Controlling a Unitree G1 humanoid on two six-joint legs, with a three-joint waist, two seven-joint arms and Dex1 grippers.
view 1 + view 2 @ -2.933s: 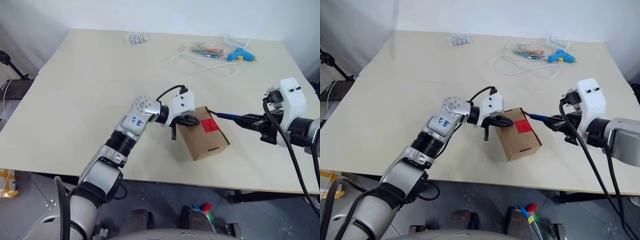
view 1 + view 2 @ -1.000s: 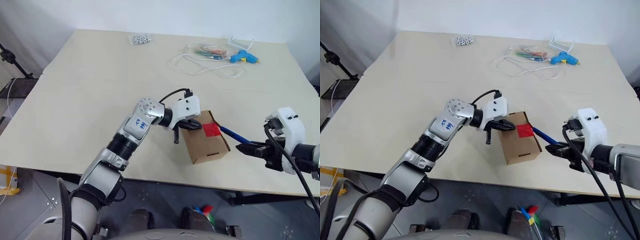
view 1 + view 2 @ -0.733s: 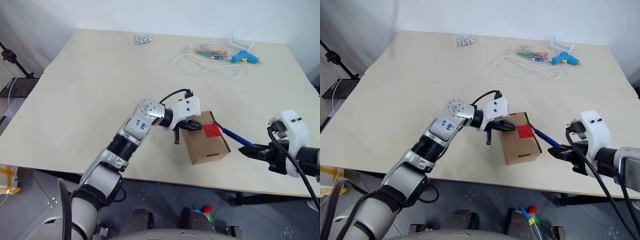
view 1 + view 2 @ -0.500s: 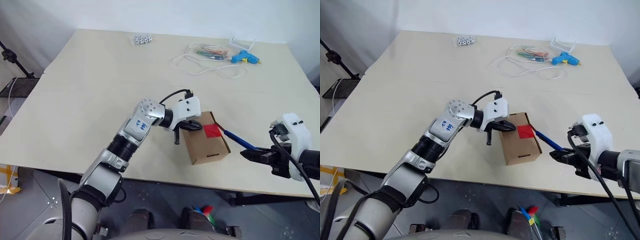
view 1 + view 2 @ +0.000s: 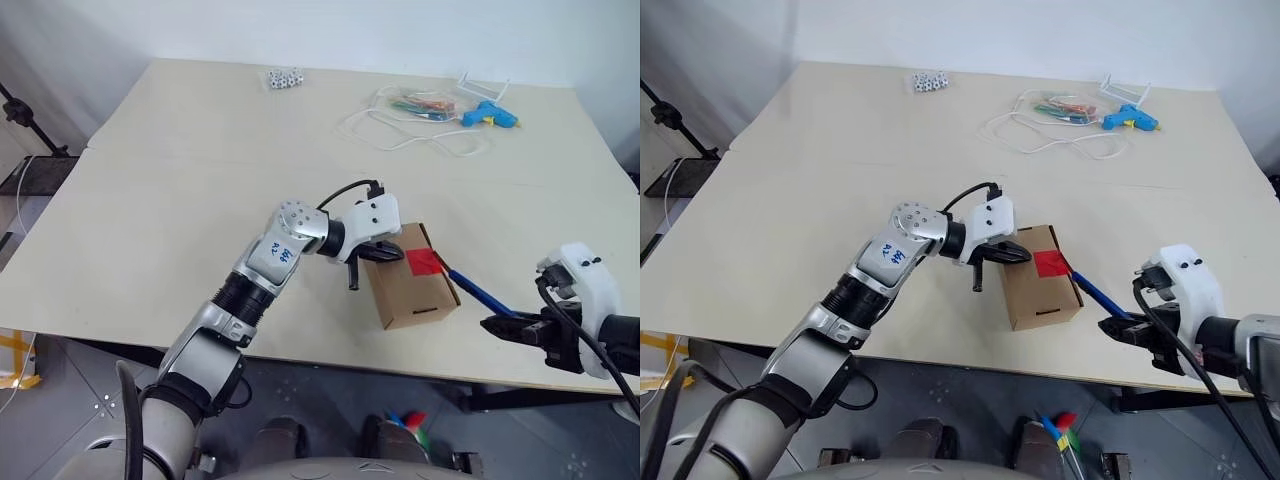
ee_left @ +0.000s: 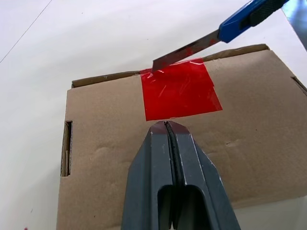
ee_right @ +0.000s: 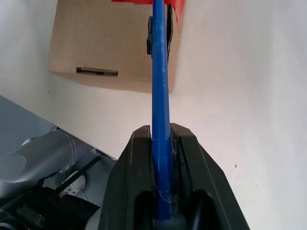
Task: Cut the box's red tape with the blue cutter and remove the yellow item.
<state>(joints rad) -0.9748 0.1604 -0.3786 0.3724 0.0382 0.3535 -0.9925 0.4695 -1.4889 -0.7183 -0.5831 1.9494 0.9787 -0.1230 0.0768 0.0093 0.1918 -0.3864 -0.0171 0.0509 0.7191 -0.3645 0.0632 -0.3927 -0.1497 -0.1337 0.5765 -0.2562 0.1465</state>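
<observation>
Fingers: left (image 6: 169,125) pressed together atop box (image 6: 120,139); right (image 7: 162,130) clamping blue cutter (image 7: 160,86).

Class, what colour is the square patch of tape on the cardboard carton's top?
Bright red tape, clearest in the left wrist view.

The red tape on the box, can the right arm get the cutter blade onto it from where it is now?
Probably yes. The right gripper holds the blue cutter aimed at the box, and its blade tip already sits at the edge of the red tape with nothing between; the left gripper rests clear of it.

box (image 5: 410,285) contents hidden under closed flaps, small far-table items (image 5: 280,77) indistinct
</observation>
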